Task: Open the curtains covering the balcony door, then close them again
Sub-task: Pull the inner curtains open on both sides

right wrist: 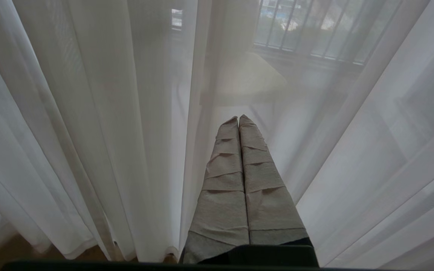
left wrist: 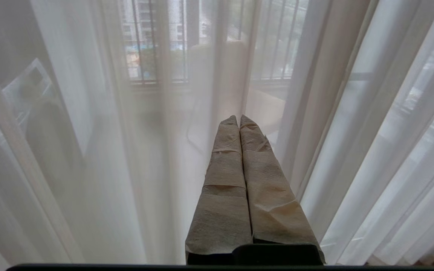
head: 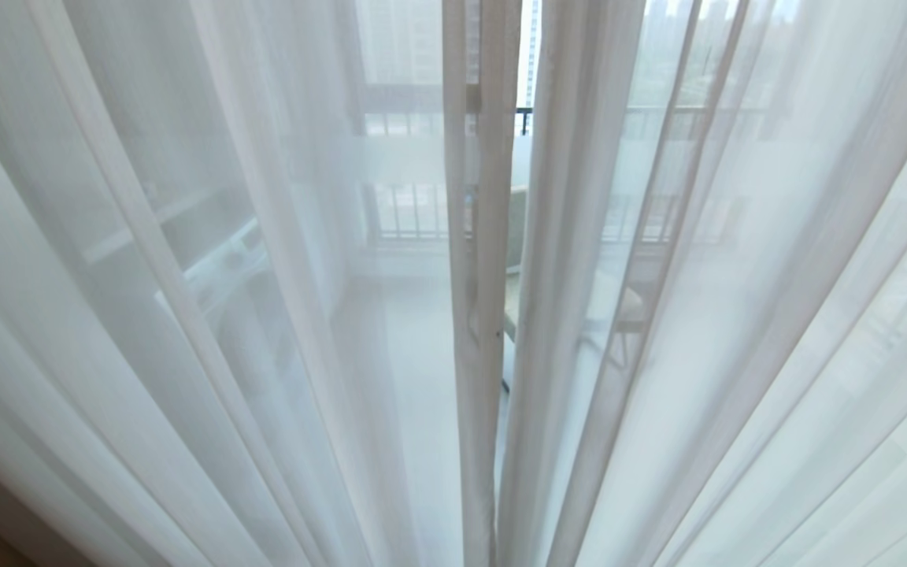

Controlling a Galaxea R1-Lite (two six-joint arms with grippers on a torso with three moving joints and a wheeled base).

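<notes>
Head view shows the curtains (head: 264,315) drawn across the balcony door, only the thin white sheers in sight, hanging in long vertical folds that fill the frame; the two panels meet at a narrow vertical slit (head: 510,260) slightly right of centre, running top to bottom, through which a balcony railing (head: 526,118) and a sliver of floor show unveiled. That seam is what the opening move turns on, and its long axis is upright, so it likely wants a sideways sweep rather than a lift. Neither arm appears in the head view. In the left wrist view the left gripper (left wrist: 238,117), its paper-wrapped fingers pressed together and holding nothing, points at the sheers with a panel's thicker hemmed edge (left wrist: 326,94) just beside the tips. In the right wrist view the right gripper (right wrist: 238,117), likewise closed and empty, faces the fabric with a hem fold (right wrist: 194,124) close alongside. Which arm is nearer the seam I cannot tell.
</notes>
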